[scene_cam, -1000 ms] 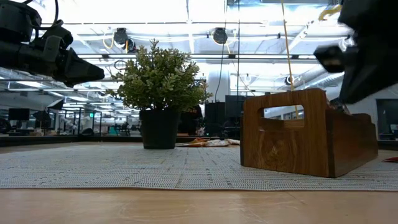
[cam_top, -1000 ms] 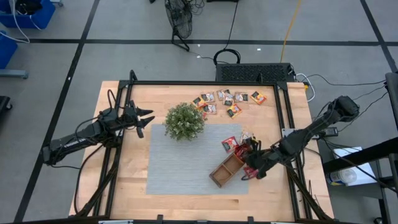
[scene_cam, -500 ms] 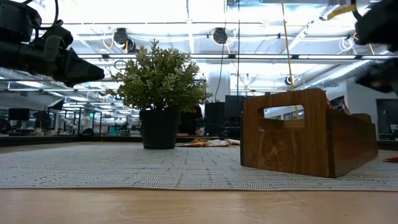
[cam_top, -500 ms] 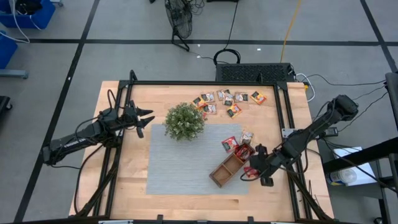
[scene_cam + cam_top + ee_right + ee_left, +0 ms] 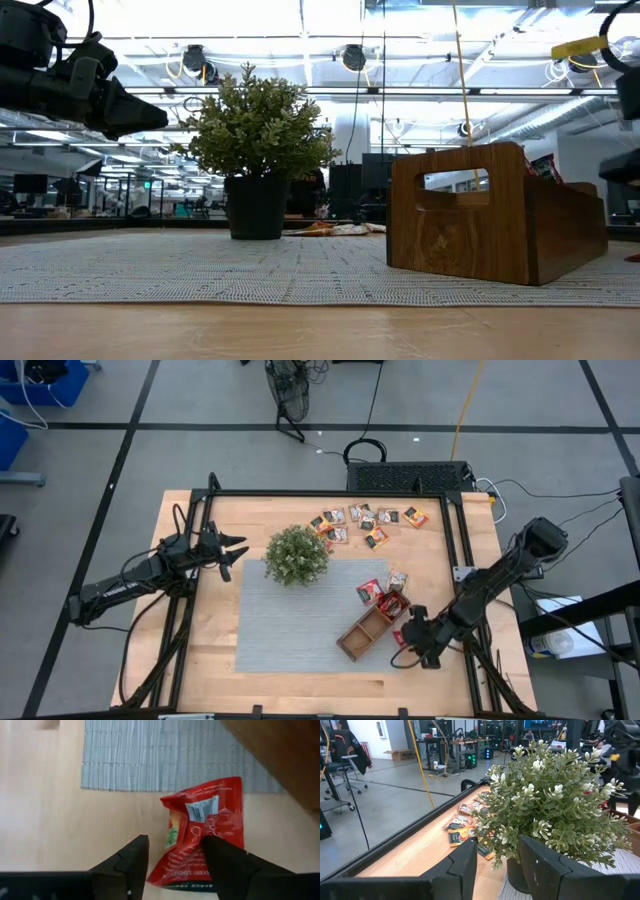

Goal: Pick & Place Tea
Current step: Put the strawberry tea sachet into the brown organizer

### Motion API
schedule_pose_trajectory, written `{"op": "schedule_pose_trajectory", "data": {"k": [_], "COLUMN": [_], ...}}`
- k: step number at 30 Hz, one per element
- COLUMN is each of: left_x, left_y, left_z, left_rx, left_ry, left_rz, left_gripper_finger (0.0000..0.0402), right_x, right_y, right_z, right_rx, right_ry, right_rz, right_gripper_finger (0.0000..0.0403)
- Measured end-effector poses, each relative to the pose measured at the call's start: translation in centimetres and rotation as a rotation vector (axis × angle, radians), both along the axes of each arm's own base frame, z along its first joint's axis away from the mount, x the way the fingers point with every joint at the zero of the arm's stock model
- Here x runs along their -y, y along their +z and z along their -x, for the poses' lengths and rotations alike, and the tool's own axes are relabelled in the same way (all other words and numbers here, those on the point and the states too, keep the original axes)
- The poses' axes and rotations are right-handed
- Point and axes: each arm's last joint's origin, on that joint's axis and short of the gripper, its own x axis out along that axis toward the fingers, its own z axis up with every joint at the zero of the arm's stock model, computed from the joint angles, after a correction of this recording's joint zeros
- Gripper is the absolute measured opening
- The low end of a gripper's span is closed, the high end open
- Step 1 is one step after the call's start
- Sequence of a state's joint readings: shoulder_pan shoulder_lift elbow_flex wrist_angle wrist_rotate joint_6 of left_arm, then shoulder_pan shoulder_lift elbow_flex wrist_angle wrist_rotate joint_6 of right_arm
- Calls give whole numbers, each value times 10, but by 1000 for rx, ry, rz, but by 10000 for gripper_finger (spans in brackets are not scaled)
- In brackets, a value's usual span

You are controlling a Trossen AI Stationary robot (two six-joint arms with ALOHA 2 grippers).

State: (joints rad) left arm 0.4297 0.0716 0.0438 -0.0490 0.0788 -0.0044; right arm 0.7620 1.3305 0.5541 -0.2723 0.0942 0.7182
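Several small tea sachets (image 5: 365, 520) lie flat on the wood at the far side, behind the potted plant (image 5: 296, 555). Two more sachets (image 5: 370, 592) lie on the mat's right edge. Red sachets (image 5: 393, 603) rest in the far compartment of the wooden tray (image 5: 365, 632). One crumpled red sachet (image 5: 207, 837) lies on the wood just off the mat, right of the tray. My right gripper (image 5: 172, 865) stands open over it, slanting down, one finger on either side of its near edge. My left gripper (image 5: 232, 550) waits open and level, left of the plant.
The grey mat (image 5: 290, 615) covers the table's middle, and the tray stands slantwise on its near right corner. A black frame rail (image 5: 455, 540) runs along the table's right side, close to my right arm. Bare wood (image 5: 45, 815) lies beside the red sachet.
My right gripper has left the tray's far end, gone toward the table's near right corner and down, and rolled at the wrist. It now stands over the red sachet on the wood. My left arm has kept still.
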Motion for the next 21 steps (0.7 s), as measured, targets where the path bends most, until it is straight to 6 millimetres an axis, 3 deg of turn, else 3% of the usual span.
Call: {"op": "schedule_pose_trajectory", "data": {"k": [9,15,21], "left_x": [0,0,0], "left_y": [0,0,0], "left_z": [0,0,0], "left_rx": [0,0,0], "left_ry": [0,0,0], "left_rz": [0,0,0], "left_gripper_finger": [147,147,147], "right_x": [-12,-14,-15], "right_y": [-16,-6,19], "right_z": [6,10,13], "right_rx": [-27,-5,104], "right_ry": [16,13,13], "right_rz": [62,9,-81], "right_gripper_finger": [105,15,5]}}
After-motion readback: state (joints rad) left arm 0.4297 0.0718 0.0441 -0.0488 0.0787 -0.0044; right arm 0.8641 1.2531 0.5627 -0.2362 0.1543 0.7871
